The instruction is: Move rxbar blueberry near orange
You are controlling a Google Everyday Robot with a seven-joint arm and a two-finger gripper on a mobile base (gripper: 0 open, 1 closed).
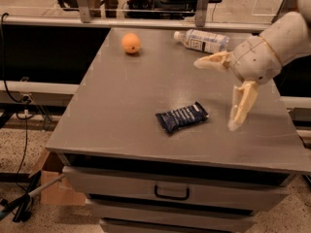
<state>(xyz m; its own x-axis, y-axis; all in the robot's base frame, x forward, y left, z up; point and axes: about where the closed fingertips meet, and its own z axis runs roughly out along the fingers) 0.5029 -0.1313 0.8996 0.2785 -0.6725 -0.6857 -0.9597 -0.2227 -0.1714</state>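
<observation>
The rxbar blueberry (pixel 181 117), a dark navy wrapper with white lettering, lies flat near the middle front of the grey table. The orange (pixel 130 42) sits at the table's far left. My gripper (pixel 216 92) hangs at the right side of the table, above the surface and just right of the bar, not touching it. It is open and empty: one cream finger (pixel 213 62) points left, the other (pixel 241 106) points down toward the table.
A clear plastic water bottle (pixel 202 40) with a white label lies on its side at the table's far right. The grey table (pixel 121 110) has a drawer with a handle (pixel 171 193) below its front edge. A cardboard box (pixel 56 188) stands on the floor at left.
</observation>
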